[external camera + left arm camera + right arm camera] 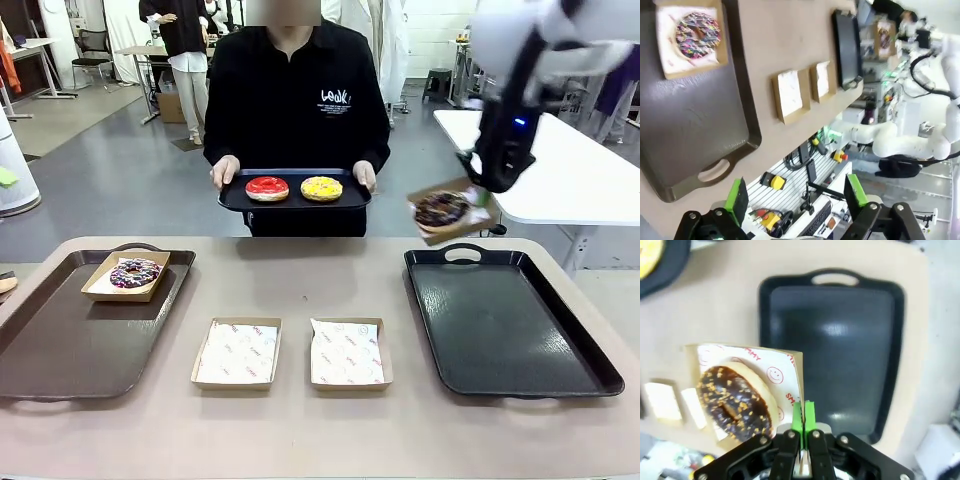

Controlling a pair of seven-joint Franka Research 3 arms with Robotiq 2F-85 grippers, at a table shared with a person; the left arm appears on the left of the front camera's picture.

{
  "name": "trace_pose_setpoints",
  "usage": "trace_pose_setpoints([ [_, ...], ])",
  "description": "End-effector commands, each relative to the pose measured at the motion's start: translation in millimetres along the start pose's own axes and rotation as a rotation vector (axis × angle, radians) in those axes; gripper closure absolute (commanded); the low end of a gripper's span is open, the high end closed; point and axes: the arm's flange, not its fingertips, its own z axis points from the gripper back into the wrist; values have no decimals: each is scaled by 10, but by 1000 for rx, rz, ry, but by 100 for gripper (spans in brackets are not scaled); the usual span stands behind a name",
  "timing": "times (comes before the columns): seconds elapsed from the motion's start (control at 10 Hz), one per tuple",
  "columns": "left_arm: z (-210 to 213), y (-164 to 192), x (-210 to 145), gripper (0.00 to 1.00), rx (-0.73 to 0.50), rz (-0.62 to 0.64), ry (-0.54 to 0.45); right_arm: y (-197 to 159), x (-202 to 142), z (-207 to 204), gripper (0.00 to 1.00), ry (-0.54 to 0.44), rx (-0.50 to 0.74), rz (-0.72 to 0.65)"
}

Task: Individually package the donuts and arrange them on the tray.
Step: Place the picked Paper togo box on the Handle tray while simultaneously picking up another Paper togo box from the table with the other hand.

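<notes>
Right wrist view: the right gripper (803, 412) is pinched tight on the rim of a paper box (785, 365) carrying the chocolate donut (735, 400), in the air beside the bare black tray (840, 340). The left gripper (797, 192) gapes empty (past the tabletop (780, 45) edge), near the brown tray (690, 125) with the boxed sprinkled donut (697, 34). Two empty boxes (237, 352) lie between the trays. The red donut (267, 187) and yellow donut (321, 187) sit on the person's tray (232, 198).

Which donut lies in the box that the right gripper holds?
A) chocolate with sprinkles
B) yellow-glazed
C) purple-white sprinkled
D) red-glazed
A: the right gripper is shut on the rim of the cardboard box with the chocolate sprinkled donut in it.
</notes>
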Motion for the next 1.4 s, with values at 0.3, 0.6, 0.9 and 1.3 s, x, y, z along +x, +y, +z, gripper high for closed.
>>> trace_pose_setpoints([
  [0.3, -1049, -586, 217, 0, 249, -24, 140, -695, -247, -783, 98, 24, 144, -48],
  [0.6, -1646, -685, 388, 0, 359, -15, 188, -783, -197, -995, 98, 38, 147, -30],
  [0.9, -2138, -699, 546, 0, 442, -16, 196, -736, -231, -956, 98, 54, 110, -51],
  [1.3, -2636, -760, 656, 0, 568, -42, 172, -736, -231, -956, 98, 54, 110, -51],
])
